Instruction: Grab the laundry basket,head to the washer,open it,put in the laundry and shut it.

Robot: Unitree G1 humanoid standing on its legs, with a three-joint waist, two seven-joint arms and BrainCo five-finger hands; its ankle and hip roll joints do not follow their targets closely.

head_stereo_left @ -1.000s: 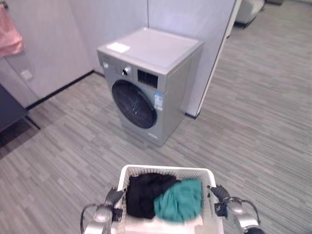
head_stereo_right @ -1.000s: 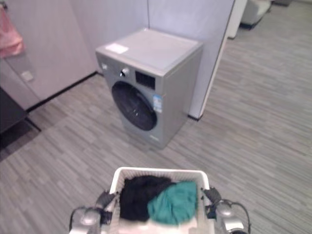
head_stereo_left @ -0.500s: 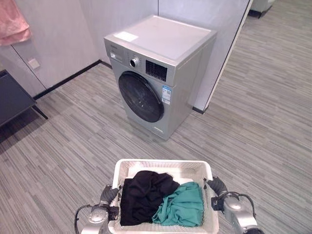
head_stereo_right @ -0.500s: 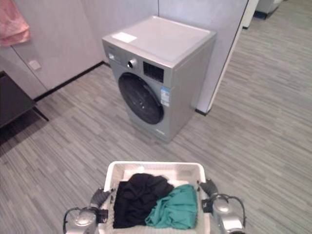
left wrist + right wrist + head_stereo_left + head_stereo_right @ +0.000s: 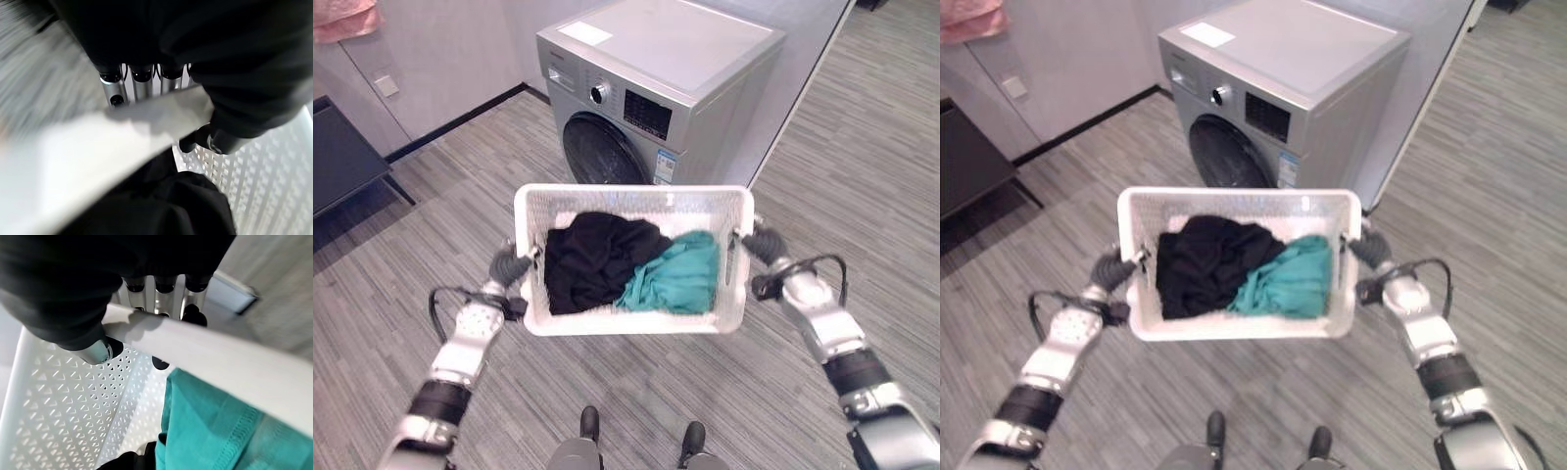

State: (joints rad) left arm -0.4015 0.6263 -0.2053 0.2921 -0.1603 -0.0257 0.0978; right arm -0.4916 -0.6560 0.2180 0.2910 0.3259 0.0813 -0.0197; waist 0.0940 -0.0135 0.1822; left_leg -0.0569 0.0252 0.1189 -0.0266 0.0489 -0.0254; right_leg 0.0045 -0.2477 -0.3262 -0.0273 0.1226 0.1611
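While the basket (image 5: pixel 631 257) is carried level between the two arms, each hand clamps one short side: the left hand (image 5: pixel 509 266) has its fingers (image 5: pixel 142 83) outside the rim and its thumb hooked inside, pinching the wall, and the right hand (image 5: pixel 760 245) grips the opposite rim the same way, fingers (image 5: pixel 164 289) over the edge and thumb against the perforated inner wall. A grip on opposite sides probably keeps the load balanced and the top open for unloading. Inside lie a black garment (image 5: pixel 597 258) toward the robot's left and a teal garment (image 5: pixel 675 276) toward its right, touching each other. Just beyond the basket stands the washer (image 5: pixel 666 88), its round door (image 5: pixel 607 157) shut and facing the robot; the basket's far rim cuts off the lower part of the door. A dark table (image 5: pixel 342 166) is cropped at the left edge, with pink cloth (image 5: pixel 347 18) hanging above it. Whether more laundry lies beneath the two garments cannot be told.
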